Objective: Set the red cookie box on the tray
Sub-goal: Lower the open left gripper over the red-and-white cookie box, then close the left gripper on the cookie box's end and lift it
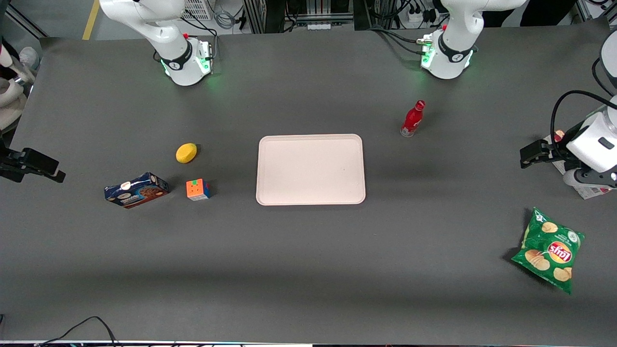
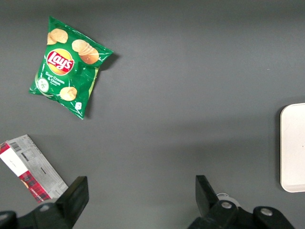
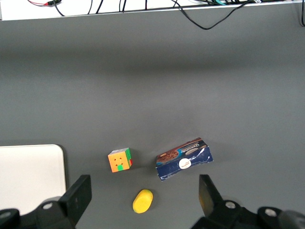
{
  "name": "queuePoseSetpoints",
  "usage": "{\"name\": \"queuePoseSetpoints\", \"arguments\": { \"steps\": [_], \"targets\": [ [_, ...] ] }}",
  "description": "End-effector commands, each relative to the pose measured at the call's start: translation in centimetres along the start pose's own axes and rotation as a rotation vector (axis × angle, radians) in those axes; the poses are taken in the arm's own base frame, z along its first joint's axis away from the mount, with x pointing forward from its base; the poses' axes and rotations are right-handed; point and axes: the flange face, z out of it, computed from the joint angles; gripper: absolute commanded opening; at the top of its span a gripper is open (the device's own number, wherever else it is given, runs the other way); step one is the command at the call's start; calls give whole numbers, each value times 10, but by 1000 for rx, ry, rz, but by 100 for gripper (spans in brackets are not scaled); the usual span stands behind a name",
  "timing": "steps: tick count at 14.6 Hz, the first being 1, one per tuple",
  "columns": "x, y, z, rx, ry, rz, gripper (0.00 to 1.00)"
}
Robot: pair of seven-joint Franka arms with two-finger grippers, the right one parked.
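The red cookie box (image 1: 592,192) lies flat at the working arm's end of the table, mostly hidden under the arm in the front view. The left wrist view shows its white barcode face and dark red patterned side (image 2: 31,171). My left gripper (image 1: 532,155) hovers above the table beside the box, toward the tray, and is open and empty (image 2: 139,198). One finger (image 2: 74,198) is close to the box's end. The pale pinkish tray (image 1: 311,168) lies empty at the table's middle, and its edge shows in the left wrist view (image 2: 293,148).
A green chips bag (image 1: 549,250) lies nearer the front camera than the gripper. A red bottle (image 1: 413,119) stands between the tray and the arm's base. A lemon (image 1: 186,153), a colour cube (image 1: 198,189) and a blue cookie box (image 1: 136,190) lie toward the parked arm's end.
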Motion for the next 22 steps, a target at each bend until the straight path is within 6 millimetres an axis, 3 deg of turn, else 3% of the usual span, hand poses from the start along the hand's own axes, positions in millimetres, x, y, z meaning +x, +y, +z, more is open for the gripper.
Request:
{"name": "queuePoseSetpoints", "arguments": {
  "steps": [1, 8, 10, 11, 15, 17, 19, 22],
  "targets": [
    [4, -3, -1, -5, -16, 0, 100],
    [6, -27, 13, -3, -40, -37, 100],
    [3, -43, 15, -3, -45, -58, 100],
    [1, -54, 18, -3, -50, -78, 100],
    [-18, -141, 30, 9, -63, -136, 100],
    [-27, -173, 45, 34, -89, -182, 100],
    [-41, -199, 69, 62, -125, -219, 100],
    [-72, -241, 124, 70, -118, -291, 100]
  ]
}}
